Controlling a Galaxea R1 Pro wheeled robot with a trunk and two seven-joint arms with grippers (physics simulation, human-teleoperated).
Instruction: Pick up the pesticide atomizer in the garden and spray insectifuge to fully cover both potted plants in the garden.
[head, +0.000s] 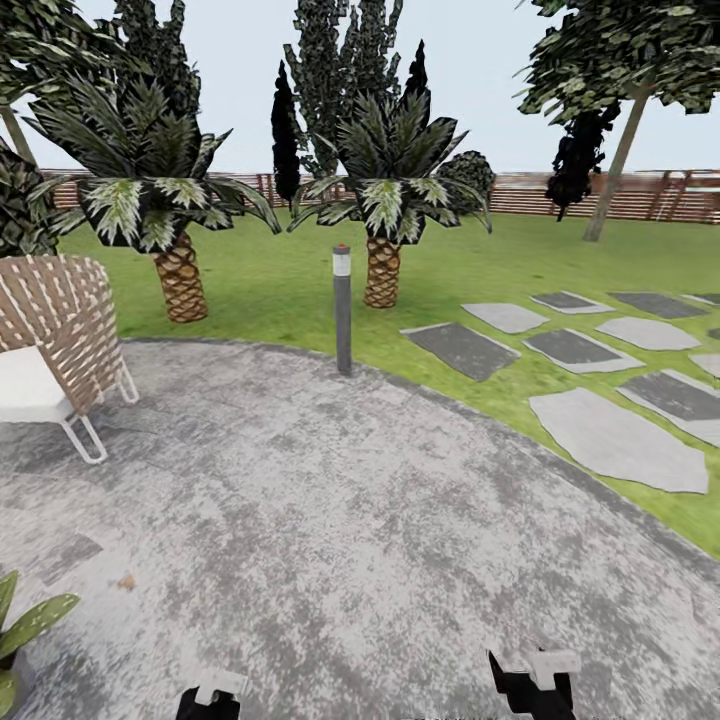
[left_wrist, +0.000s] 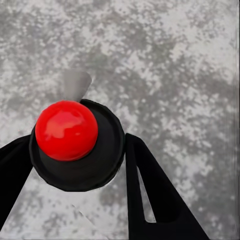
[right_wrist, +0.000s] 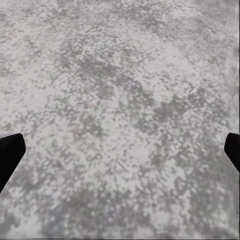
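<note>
Nearest stuff first: both grippers poke in at the bottom edge of the head view, left gripper (head: 210, 697) and right gripper (head: 533, 682), hanging low over the patio (head: 330, 520).

In the left wrist view the left gripper (left_wrist: 75, 165) has its two black fingers (left_wrist: 150, 195) closed around a round dark top with a shiny red ball-shaped cap on it. Looks like the atomizer (left_wrist: 75, 145) seen from straight above, so that's where it is: clamped in the left claw, above the grey speckled paving. The bottle body itself is hidden under the top.

In the right wrist view the right gripper (right_wrist: 120, 155) is wide open, just the black fingertips (right_wrist: 10, 155) peeking in at the two sides with bare paving between them.

At the left edge of the head view, near the robot, a few broad pointed green leaves stick in. Probably one of the potted plants (head: 25, 630), pot mostly cut off.

Further out on the left sits a wicker chair (head: 55, 340) with a white cushion. A slim grey lamp post (head: 342, 310) stands at the patio's far rim. Right of it, stepping stones (head: 610, 435) run across the lawn (head: 280, 280). Behind that are two palm shrubs (head: 385, 200), then trees and the brown fence (head: 620, 195).
</note>
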